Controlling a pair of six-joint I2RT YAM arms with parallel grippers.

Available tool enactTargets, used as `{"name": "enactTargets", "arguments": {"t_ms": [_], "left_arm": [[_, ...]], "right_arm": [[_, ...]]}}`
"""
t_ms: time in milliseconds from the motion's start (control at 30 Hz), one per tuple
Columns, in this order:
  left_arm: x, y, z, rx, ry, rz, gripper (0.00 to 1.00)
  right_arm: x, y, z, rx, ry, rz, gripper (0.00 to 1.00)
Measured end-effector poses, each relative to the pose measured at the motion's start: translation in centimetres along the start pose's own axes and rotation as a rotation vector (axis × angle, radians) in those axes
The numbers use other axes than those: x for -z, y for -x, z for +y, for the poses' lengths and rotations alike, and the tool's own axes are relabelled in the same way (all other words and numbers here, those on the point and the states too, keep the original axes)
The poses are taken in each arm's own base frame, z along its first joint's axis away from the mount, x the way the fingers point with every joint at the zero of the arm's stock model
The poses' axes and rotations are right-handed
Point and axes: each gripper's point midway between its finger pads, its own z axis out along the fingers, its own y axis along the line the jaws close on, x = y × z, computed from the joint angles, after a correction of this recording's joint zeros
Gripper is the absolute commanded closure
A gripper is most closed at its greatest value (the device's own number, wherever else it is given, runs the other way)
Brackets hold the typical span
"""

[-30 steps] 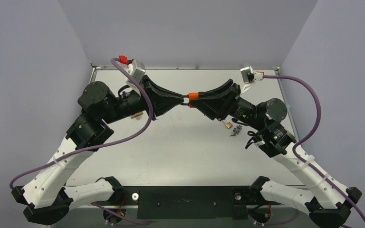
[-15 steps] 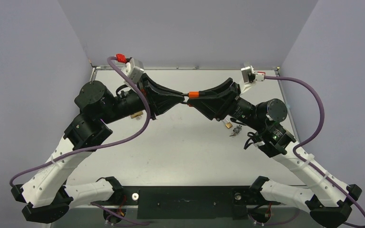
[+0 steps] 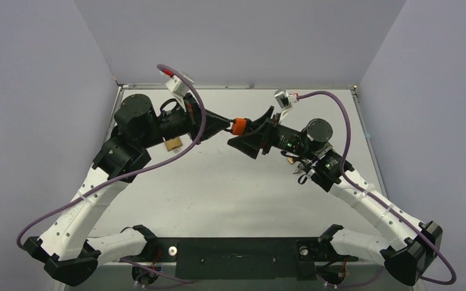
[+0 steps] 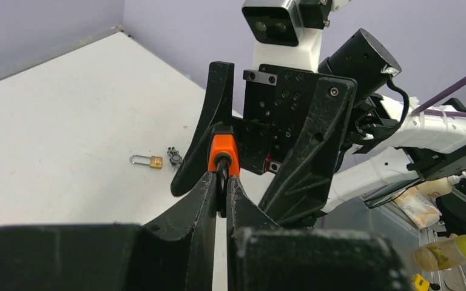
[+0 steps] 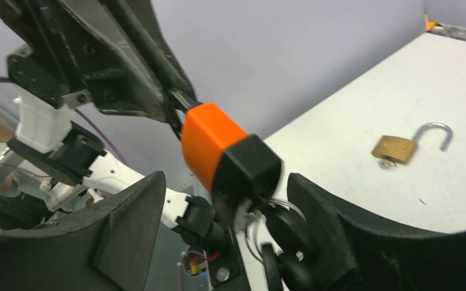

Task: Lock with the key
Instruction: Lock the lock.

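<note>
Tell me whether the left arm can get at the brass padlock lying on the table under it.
Probably not yet. The left gripper is shut on the shackle of the orange padlock; the brass padlock lies close beneath that arm, but it must let go first.

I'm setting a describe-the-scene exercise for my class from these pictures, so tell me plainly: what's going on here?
Both arms meet in mid-air over the table. The left arm's fingers are pinched on the black loop of an orange padlock, holding it up. The right arm's fingers are spread open on either side of the lock's black end, where a key ring hangs; they grip nothing. A brass padlock lies open on the table, untouched.
</note>
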Motion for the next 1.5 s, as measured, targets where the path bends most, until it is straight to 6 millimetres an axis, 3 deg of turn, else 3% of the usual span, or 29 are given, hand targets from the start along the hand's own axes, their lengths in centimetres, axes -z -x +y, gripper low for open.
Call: {"name": "enactTargets", "arguments": {"t_ms": [100,233,467,700,833,967,1167,1400,1500], "left_arm": [[0.0,-0.8,1.2,0.022,0.034,0.034,1.0],[0.4,-2.0,1.8,0.024,0.06,0.082,1.0],[1.4,-3.7,1.9,0.013,0.068,0.173,1.0],[2.1,-2.2,0.2,-0.023,0.024,0.202,1.0],[2.5,-1.6,-0.5,-0.042,0.008,0.198,1.0],[2.5,-1.8,-0.7,-0.037,-0.002,0.213,1.0],[2.1,-2.5,0.0,-0.018,0.01,0.245,1.0],[2.0,-2.4,0.6,-0.013,0.033,0.248,1.0],[2.1,-2.3,0.9,-0.008,0.044,0.245,1.0]], "right_arm": [[1.1,-0.6,-2.6,-0.037,-0.028,-0.006,0.18],[3.0,-0.2,-4.4,-0.055,-0.037,-0.054,0.18],[4.8,1.4,-2.9,-0.048,0.065,-0.133,0.25],[4.8,1.8,0.2,-0.043,0.223,-0.135,0.41],[4.3,0.6,-0.5,-0.034,0.189,-0.098,0.46],[3.7,-1.1,-1.9,-0.032,0.117,-0.032,0.41],[2.9,-2.8,-2.3,0.014,0.062,0.04,0.61],[2.8,-3.5,-2.3,0.026,0.057,0.062,0.98],[2.8,-3.4,-2.2,0.024,0.06,0.059,1.0]]}}
